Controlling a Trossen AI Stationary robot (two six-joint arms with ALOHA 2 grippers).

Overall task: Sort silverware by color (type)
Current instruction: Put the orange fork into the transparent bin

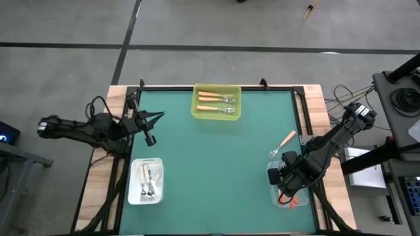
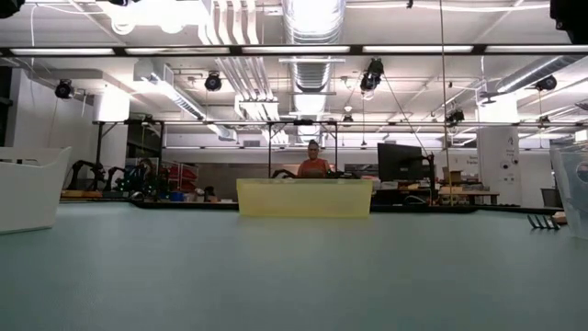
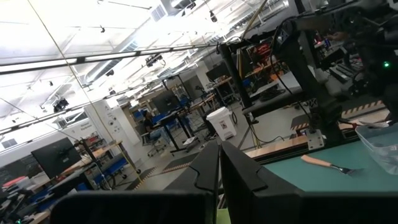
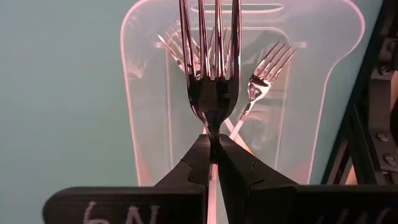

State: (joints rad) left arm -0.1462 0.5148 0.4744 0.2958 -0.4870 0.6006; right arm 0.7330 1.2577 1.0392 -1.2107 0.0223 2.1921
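Note:
My right gripper (image 4: 213,140) points down over a clear bin (image 4: 146,93) at the table's near right and is shut on a fork (image 4: 211,68). More forks (image 4: 261,84) lie in that bin. One light orange-handled fork (image 1: 283,144) lies flat on the green mat just beyond the bin. A yellow bin (image 1: 216,102) at the far edge holds light orange forks, and a white bin (image 1: 146,181) at the near left holds white ones. My left gripper (image 1: 151,137) hangs shut above the left side, holding nothing. My right gripper pinches the fork at its narrow neck (image 4: 212,127), just behind the tines, between the ends of its two fingers. The fingers come from above and the fork lies across them, tines pointing away. The fork is over the bin; its handle is partly hidden behind the fingers.
The green mat (image 1: 216,170) between the three bins is bare apart from the loose fork. The table's wooden border and black frame rails (image 1: 308,118) run close beside the clear bin. In the low view a person shows far behind the yellow bin (image 2: 305,198).

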